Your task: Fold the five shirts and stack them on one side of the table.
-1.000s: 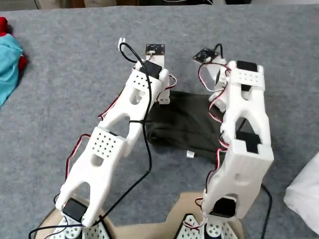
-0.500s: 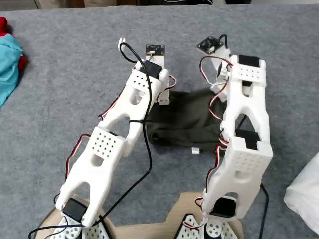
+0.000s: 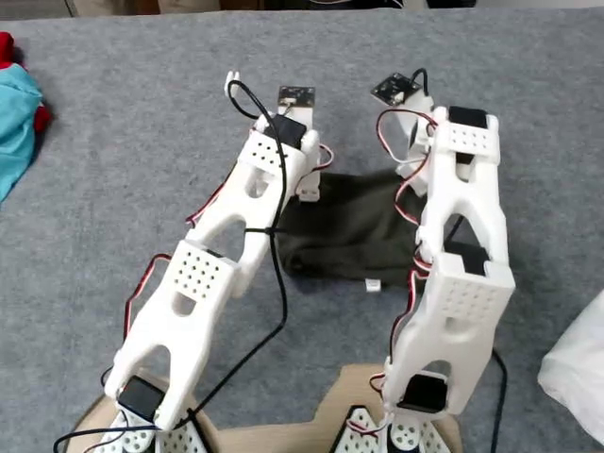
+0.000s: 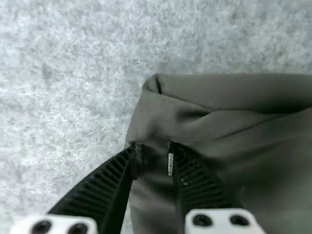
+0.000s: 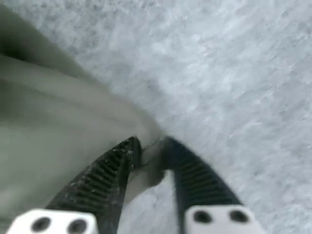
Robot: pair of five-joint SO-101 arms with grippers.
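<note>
— Left claw (image 4: 152, 153): how wide?
— Part open, pinching a ridge of the dark olive shirt (image 4: 234, 122) between both ribbed pads.
— And right claw (image 5: 152, 146)?
— Part open and opening, around a bunched corner of that shirt, just short of the bare grey table cover (image 5: 234, 73).
— Where on the table?
— From above, just off centre toward 3 o'clock, folded into a rough rectangle, flat on the grey cover. Gripped at its 10 o'clock corner by the left, with the right around its 2 o'clock corner.
— Anything else around?
— Teal cloth (image 3: 14, 123) at the 9 o'clock edge, red scrap (image 3: 8, 47) beside it at 10. White bundle (image 3: 578, 363) at the 4 o'clock edge, well apart from the shirt.
</note>
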